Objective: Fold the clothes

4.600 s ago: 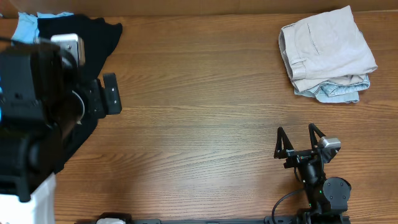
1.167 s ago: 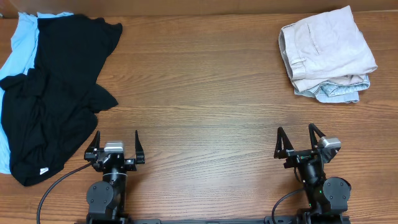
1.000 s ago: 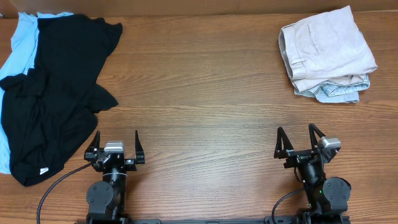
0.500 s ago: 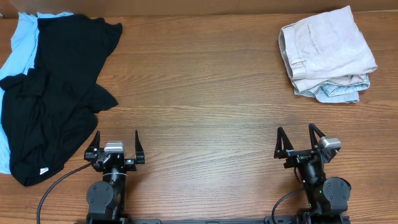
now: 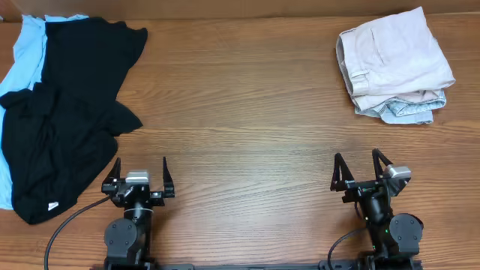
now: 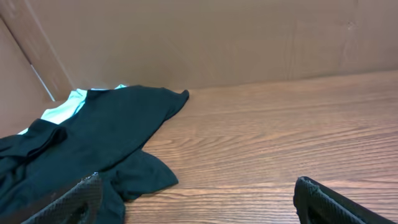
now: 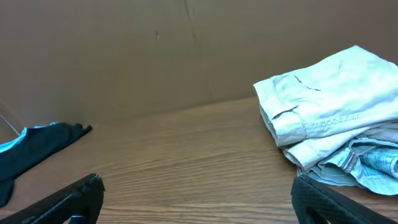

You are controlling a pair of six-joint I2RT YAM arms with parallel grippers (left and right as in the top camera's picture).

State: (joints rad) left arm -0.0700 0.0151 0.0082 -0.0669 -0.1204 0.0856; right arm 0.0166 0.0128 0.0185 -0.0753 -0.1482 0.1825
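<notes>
A crumpled black garment lies spread at the far left on top of a sky-blue piece; both show in the left wrist view, the blue piece behind the black. Folded pale beige shorts sit at the far right on a folded faded denim piece; the right wrist view shows the shorts and denim. My left gripper and right gripper rest open and empty near the front edge, apart from all clothes.
The wooden table runs between the two piles. A brown cardboard wall stands along the back edge. A black cable loops by the left arm's base.
Earlier the left arm was raised over the black garment at the far left; since then it has come down to the front edge. In the last second nothing moves.
</notes>
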